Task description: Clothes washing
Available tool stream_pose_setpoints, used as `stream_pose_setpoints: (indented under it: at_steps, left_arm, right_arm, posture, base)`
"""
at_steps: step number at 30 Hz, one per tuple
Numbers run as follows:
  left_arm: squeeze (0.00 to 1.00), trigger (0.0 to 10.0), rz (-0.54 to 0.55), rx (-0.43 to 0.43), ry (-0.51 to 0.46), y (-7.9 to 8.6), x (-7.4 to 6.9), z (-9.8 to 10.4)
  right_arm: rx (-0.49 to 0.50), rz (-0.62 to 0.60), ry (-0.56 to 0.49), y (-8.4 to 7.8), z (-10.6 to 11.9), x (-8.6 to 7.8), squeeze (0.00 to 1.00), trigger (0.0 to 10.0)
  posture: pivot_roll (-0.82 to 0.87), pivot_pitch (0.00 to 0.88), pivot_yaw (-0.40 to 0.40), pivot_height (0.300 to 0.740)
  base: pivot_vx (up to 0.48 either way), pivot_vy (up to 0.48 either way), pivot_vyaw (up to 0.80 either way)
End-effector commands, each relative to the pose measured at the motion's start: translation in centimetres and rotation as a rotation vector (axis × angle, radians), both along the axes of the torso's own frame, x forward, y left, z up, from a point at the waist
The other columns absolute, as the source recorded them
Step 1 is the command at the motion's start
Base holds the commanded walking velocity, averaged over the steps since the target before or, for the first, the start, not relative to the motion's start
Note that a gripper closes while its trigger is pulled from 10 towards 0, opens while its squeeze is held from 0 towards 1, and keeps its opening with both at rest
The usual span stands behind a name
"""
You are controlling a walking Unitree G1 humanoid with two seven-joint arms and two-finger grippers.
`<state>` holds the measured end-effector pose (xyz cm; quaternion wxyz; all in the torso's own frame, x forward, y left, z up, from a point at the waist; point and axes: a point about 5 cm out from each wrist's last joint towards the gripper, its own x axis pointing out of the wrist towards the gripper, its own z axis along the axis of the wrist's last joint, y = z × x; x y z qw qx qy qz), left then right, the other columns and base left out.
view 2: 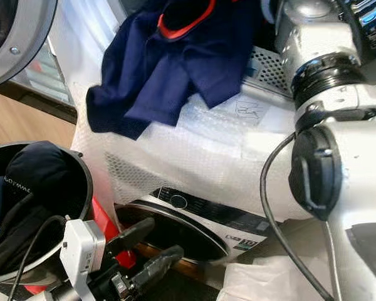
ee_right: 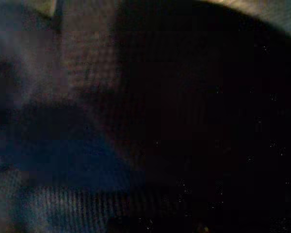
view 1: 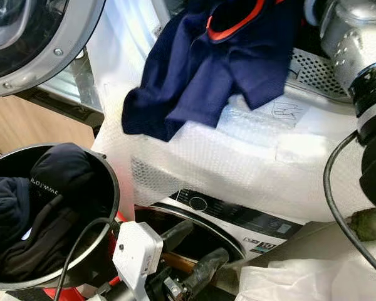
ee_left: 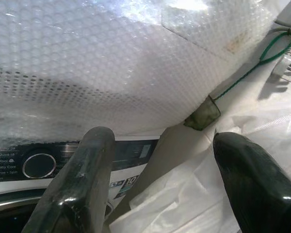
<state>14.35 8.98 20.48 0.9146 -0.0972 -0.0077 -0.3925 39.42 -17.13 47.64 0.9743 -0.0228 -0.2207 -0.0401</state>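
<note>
Navy garment (view 1: 200,69) draped over the bubble-wrapped machine's (view 1: 238,157) top edge.
Your left end effector (view 1: 191,251) hangs released; the right's grip you cannot tell (fabric smothers its lens). Careless pulling could drop it floorward.

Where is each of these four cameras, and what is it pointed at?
Left eye, head: looks down at the blue shirt on the bubble wrap; left gripper below.
Right eye, head: same scene; the right arm fills its side.
Left wrist: looks along open jaws at the washer panel.
Right wrist: pressed against dark blue cloth.
Shared: both eyes and left wrist see the bubble wrap.
</note>
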Motion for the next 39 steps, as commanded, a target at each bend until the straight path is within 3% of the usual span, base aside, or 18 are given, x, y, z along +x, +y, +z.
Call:
stream_pose_setpoints:
  at_steps: [1, 6, 10, 13, 18, 19, 20, 22, 23, 25, 29, 30, 32, 33, 39]
  left_arm:
    - [0.0, 10.0, -0.013, -0.022, -0.01, -0.4, -0.5, 0.4]
    - [0.0, 10.0, 0.011, -0.026, -0.018, -0.2, -0.5, 0.5]
    - [0.0, 10.0, 0.017, -0.027, -0.012, -0.1, -0.5, 0.4]
    - [0.0, 10.0, 0.03, -0.016, -0.007, 0.3, -0.4, 0.3]
    - [0.0, 10.0, 0.046, -0.008, 0.013, 0.7, -0.5, 0.0]
    - [0.0, 10.0, 0.045, -0.009, 0.013, 0.7, -0.5, 0.0]
    - [0.0, 10.0, 0.044, -0.008, 0.013, 0.7, -0.5, 0.0]
    - [0.0, 10.0, 0.043, -0.008, 0.013, 0.6, -0.5, 0.0]
    - [0.0, 10.0, 0.041, -0.008, 0.011, 0.6, -0.5, 0.0]
    - [0.0, 10.0, 0.038, -0.009, 0.006, 0.5, -0.4, 0.2]
    - [0.0, 10.0, 0.036, -0.01, 0.003, 0.5, -0.3, 0.3]
    - [0.0, 10.0, 0.036, -0.01, 0.002, 0.5, -0.3, 0.3]
    - [0.0, 10.0, 0.036, -0.01, 0.001, 0.5, -0.3, 0.3]
    - [0.0, 10.0, 0.037, -0.011, -0.002, 0.5, -0.2, 0.4]
    - [0.0, 10.0, 0.038, -0.012, -0.005, 0.6, -0.1, 0.4]
  right_arm:
    - [0.088, -0.059, -0.112, -1.9, 2.8, -1.6, 0.0, 0.0]
    - [0.207, -0.149, -0.251, -3.6, 5.1, -3.4, 0.0, 0.0]
    - [0.207, -0.185, -0.298, -3.8, 5.6, -3.9, 0.0, 0.0]
    - [0.116, -0.209, -0.28, -3.0, 5.3, -3.5, 0.0, 0.0]
    - [-0.06, -0.156, -0.137, -0.8, 2.2, -1.3, 0.0, 0.0]
    - [-0.155, -0.17, -0.098, -0.3, 1.5, -0.8, 0.0, 2.0]
    - [-0.186, -0.159, -0.065, -0.1, 0.9, -0.5, 0.0, 9.4]
    - [-0.201, -0.137, -0.029, 0.1, 0.3, -0.1, 0.0, 9.4]
    - [-0.235, -0.136, -0.016, 0.2, 0.0, 0.0, 0.0, 10.0]
    - [-0.323, -0.132, 0.021, 0.4, -0.5, 0.2, 0.0, 10.0]
    - [-0.386, -0.096, 0.079, 0.3, -0.8, 0.3, 0.0, 10.0]
    - [-0.385, -0.082, 0.101, 0.1, -0.8, 0.3, 1.0, 10.0]
    - [-0.383, -0.073, 0.116, 0.0, -0.9, 0.3, 1.0, 10.0]
    - [-0.429, -0.049, 0.146, -0.1, -0.8, 0.2, 1.0, 10.0]
    - [-0.424, -0.027, 0.171, -0.4, -0.5, 0.0, 1.0, 10.0]
  posture:
    - [0.08, 0.264, -0.27, 0.74]
    - [0.08, 0.261, -0.269, 0.74]
    - [0.07, 0.263, -0.266, 0.74]
    - [0.07, 0.268, -0.258, 0.74]
    - [0.07, 0.271, -0.247, 0.74]
    - [0.07, 0.272, -0.243, 0.74]
    - [0.07, 0.272, -0.24, 0.74]
    - [0.07, 0.272, -0.24, 0.74]
    - [0.07, 0.271, -0.237, 0.74]
    - [0.07, 0.27, -0.234, 0.74]
    - [0.07, 0.264, -0.233, 0.74]
    - [0.07, 0.258, -0.231, 0.74]
    - [0.07, 0.258, -0.231, 0.74]
    - [0.06, 0.255, -0.231, 0.74]
    - [0.06, 0.246, -0.228, 0.74]
  base:
    - [0.0, 0.0, 0.0]
    - [0.0, 0.0, 0.0]
    - [0.0, 0.0, 0.0]
    - [0.0, 0.0, 0.0]
    - [0.0, 0.0, 0.0]
    - [0.0, 0.0, 0.0]
    - [0.0, 0.0, 0.0]
    - [0.0, 0.0, 0.0]
    - [0.0, 0.0, 0.0]
    - [0.0, 0.0, 0.0]
    - [0.0, 0.0, 0.0]
    - [0.0, 0.0, 0.0]
    - [0.0, 0.0, 0.0]
    - [0.0, 0.0, 0.0]
    - [0.0, 0.0, 0.0]
